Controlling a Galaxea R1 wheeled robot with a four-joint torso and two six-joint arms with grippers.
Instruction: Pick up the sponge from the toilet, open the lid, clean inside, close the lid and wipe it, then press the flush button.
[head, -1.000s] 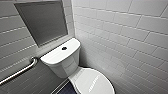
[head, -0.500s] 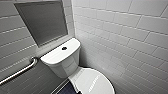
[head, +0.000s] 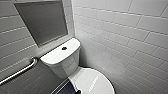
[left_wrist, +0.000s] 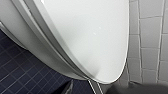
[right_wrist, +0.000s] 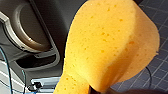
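The right claw is clamped on the sponge — pinched at one end, so its broad face is free for wiping. The lid lies shut on the toilet — not yet opened.

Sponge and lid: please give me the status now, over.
Right gripper shut on sponge. Lid down, closed, nothing on it. Flush button uncovered; nothing in the way seen.

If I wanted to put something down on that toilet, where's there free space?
The closed lid's visible surface is bare. The tank top is free either side of the flush button. Tight: where it meets the tiled wall.
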